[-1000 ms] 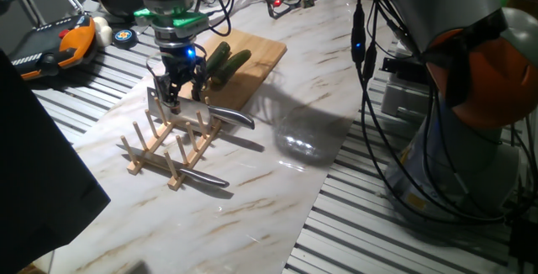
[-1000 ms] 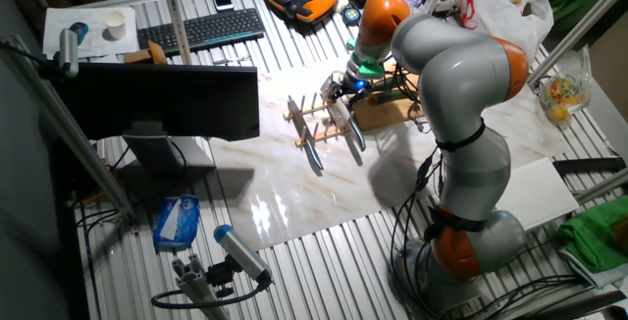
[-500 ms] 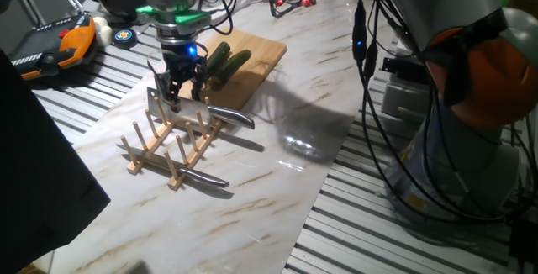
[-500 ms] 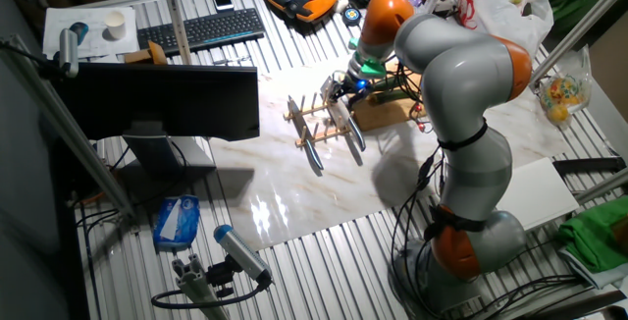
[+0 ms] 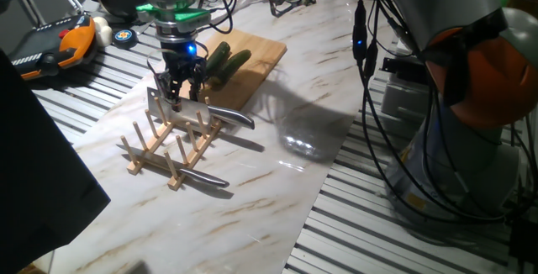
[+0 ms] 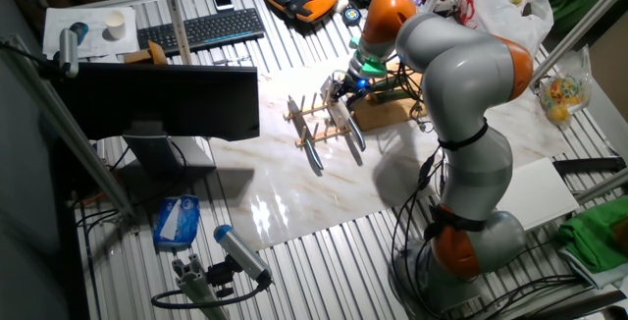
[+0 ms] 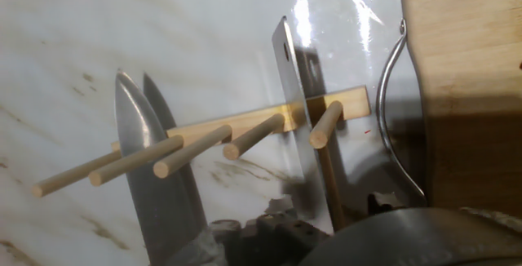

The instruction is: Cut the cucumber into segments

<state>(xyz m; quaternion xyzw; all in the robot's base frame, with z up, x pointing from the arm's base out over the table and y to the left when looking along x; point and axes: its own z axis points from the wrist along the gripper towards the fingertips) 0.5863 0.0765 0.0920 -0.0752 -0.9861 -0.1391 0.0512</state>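
Cucumber (image 5: 227, 62): two dark green lengths lying side by side on the board (image 5: 261, 55), uncut, just behind the pincer.
Board: pale wood, flat on the marble table (image 5: 277, 173), its near edge beside the rack.
Rack (image 5: 168, 144): wooden peg rack on the table in front of the board; upright pegs in two rows.
In the rack: a cleaver (image 5: 172, 106) standing on edge between pegs at the board end; a pointed knife (image 7: 151, 176) resting between pegs further along; a handle (image 5: 206, 177) sticking out low at the near end.
Pincer (image 5: 178, 89): directly over the cleaver at the rack's board end, fingers pointing down; they are apart; whether they are closing, I cannot tell.
In the way: rack pegs and the cleaver blade stand between the pincer and the table; the arm (image 6: 451, 55) arches over the board in the other fixed view, hiding the cucumber there.
Around: keyboard (image 6: 201, 27), monitor (image 6: 157, 104), orange pendant (image 5: 59, 43) off the table.
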